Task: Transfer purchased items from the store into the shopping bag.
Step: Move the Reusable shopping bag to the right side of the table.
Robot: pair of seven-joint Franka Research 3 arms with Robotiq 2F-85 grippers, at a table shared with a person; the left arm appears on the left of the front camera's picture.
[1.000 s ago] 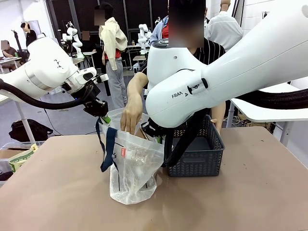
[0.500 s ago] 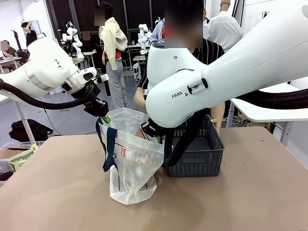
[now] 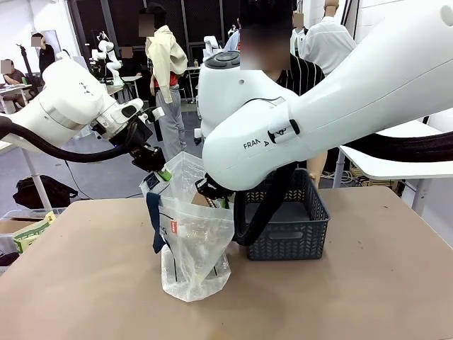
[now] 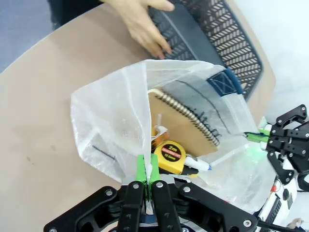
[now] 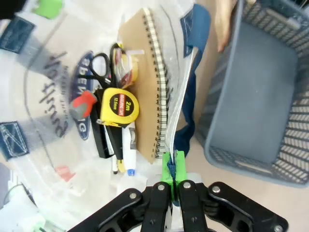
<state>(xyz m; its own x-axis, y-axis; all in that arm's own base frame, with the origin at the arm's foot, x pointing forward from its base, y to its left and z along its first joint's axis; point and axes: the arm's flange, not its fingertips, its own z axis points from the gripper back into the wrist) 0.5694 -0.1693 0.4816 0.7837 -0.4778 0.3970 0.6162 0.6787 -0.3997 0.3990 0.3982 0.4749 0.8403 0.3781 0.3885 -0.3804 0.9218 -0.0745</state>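
The shopping bag (image 3: 195, 244) stands open on the table, its mouth stretched between my two grippers. My left gripper (image 3: 161, 172) (image 4: 148, 176) is shut on the rim at one side. Opposite it, my right gripper (image 5: 173, 169) (image 4: 260, 137) pinches the rim by a navy handle (image 5: 190, 67). Inside the bag lie purchased items: a brown spiral notebook (image 5: 140, 72) (image 4: 186, 125), a yellow tape measure (image 5: 119, 107) (image 4: 170, 155), scissors (image 5: 104, 63) and a marker (image 4: 198, 164). The store, a dark grey basket (image 3: 297, 237) (image 5: 263, 92), sits just right of the bag with a bare floor. The person's hand (image 4: 145, 26) rests at its edge.
My right arm's big white link (image 3: 297, 120) hangs over the bag and basket and hides much of the person. A white neighbouring table (image 3: 396, 163) stands at the right. A cardboard box (image 3: 28, 230) sits off the table's left edge. The tabletop (image 3: 354, 297) is bare in front.
The person's hand has left the bag's mouth and gone to the basket. My right arm has swung left over the bag, and the bag's mouth has shifted slightly. Both grips hold.
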